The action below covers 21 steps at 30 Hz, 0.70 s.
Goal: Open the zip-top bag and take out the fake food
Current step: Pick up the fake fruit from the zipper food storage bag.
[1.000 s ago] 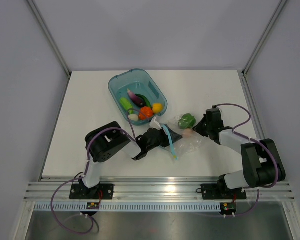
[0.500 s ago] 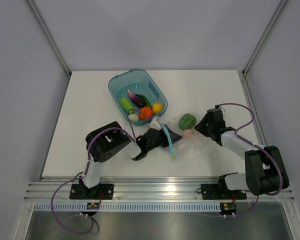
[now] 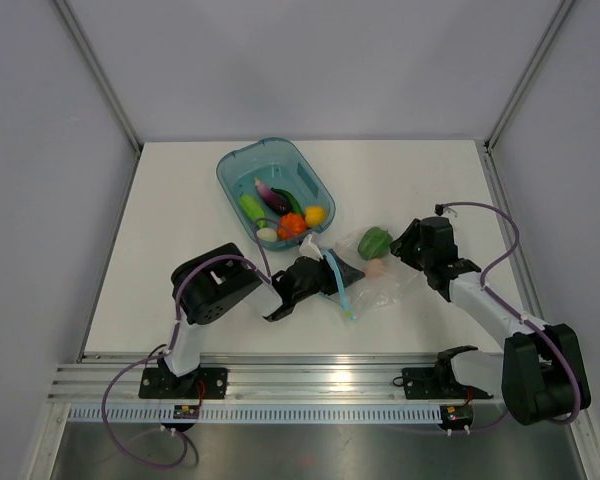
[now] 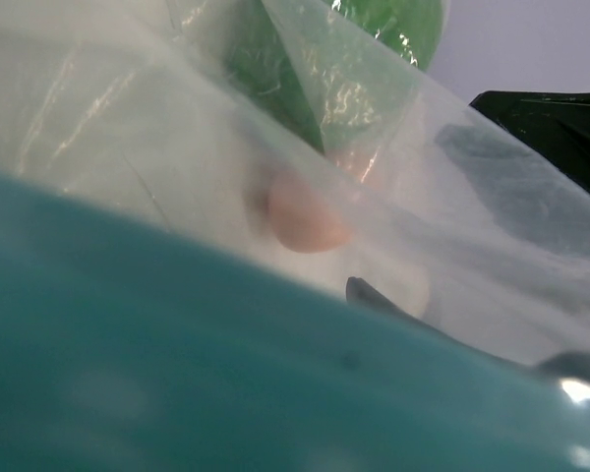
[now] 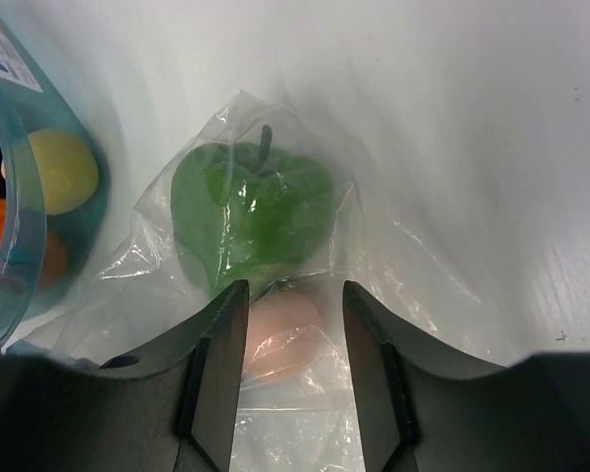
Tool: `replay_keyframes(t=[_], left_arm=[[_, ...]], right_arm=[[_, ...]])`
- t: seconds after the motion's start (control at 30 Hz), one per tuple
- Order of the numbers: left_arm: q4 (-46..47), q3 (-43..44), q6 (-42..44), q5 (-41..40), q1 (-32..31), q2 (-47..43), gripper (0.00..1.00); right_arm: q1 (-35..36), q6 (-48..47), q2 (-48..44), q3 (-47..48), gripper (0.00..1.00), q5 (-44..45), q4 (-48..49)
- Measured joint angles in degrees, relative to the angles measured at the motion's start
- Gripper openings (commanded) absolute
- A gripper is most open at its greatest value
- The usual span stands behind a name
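Observation:
The clear zip-top bag (image 3: 372, 277) lies crumpled on the table in front of the tub, its light blue zip strip (image 3: 338, 278) lifted at the left end. My left gripper (image 3: 323, 274) is shut on that zip edge, and the strip (image 4: 177, 374) fills the bottom of the left wrist view. Inside the bag sit a green pepper (image 3: 376, 241) (image 5: 251, 216) and a pinkish piece (image 3: 376, 268) (image 5: 285, 329). My right gripper (image 3: 404, 250) (image 5: 293, 290) is open just above the bag, its fingers (image 5: 216, 364) either side of the pinkish piece and holding nothing.
A translucent teal tub (image 3: 234, 165) stands behind the bag with fake food in it: a purple eggplant (image 3: 270, 194), a green cucumber (image 3: 251, 208), an orange-red piece (image 3: 292, 225), a yellow lemon (image 3: 315, 215) and a whitish piece (image 3: 267, 235). The tub's wall (image 5: 20, 226) is close on the right gripper's left.
My right gripper has opened and risen a little over the bag. The green pepper has shifted slightly. The left arm has not moved.

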Motion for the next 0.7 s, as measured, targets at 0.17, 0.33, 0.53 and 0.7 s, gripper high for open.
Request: replay_keyframes(t=[0.17, 0.33, 0.53, 0.7], left_arm=[[0.0, 0.0, 0.0, 0.0, 0.0, 0.0, 0.54], [0.0, 0.2, -0.1, 0.0, -0.3, 0.0, 0.58], [0.0, 0.7, -0.2, 0.0, -0.5, 0.0, 0.65], [-0.1, 1.1, -0.3, -0.2, -0.6, 0.0, 0.68]], right_arm=[[1.8, -0.8, 0.0, -0.1, 0.49, -0.1, 0.2], [2.5, -1.0, 2.3, -0.1, 0.46, -0.3, 0.3], [3.1, -0.9, 7.5, -0.1, 0.44, -2.2, 1.7], [3.4, -0.8, 11.9, 0.5, 0.43, -4.7, 3.5]])
